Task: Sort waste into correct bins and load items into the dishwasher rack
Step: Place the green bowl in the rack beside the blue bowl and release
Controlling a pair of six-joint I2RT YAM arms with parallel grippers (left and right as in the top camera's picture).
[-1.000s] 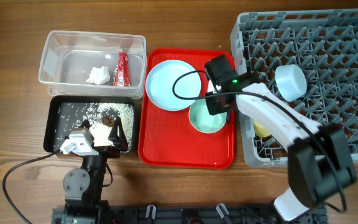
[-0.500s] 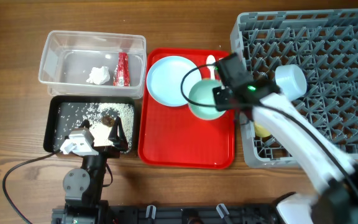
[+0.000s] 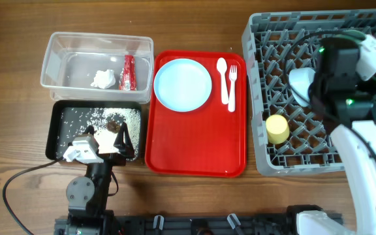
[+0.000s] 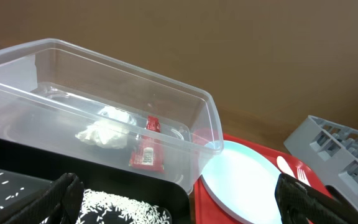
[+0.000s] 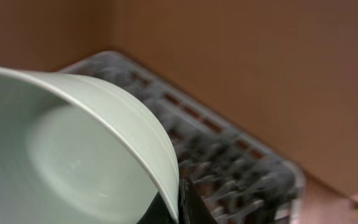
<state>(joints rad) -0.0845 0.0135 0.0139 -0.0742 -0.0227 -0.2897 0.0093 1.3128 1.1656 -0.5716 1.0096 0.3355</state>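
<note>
Wooden table (image 3: 12, 26): waste (image 3: 102, 79) binned, cup (image 3: 277, 129) racked; right fingers (image 5: 188, 202) clamp the bowl (image 5: 73, 155), rack (image 3: 279, 39) beneath them; plate (image 3: 183, 85), spoon (image 3: 223, 72), fork (image 3: 233, 78) unracked.

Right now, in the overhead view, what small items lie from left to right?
Crumpled white tissue → small red sachet wrapper → pale blue round plate → white plastic spoon → white plastic fork → small yellow cup → small pale blue bowl

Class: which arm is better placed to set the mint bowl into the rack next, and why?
Right. The right gripper holds the bowl by its rim over the rack. The left gripper sits open at the black tray, well away from the rack.
</note>
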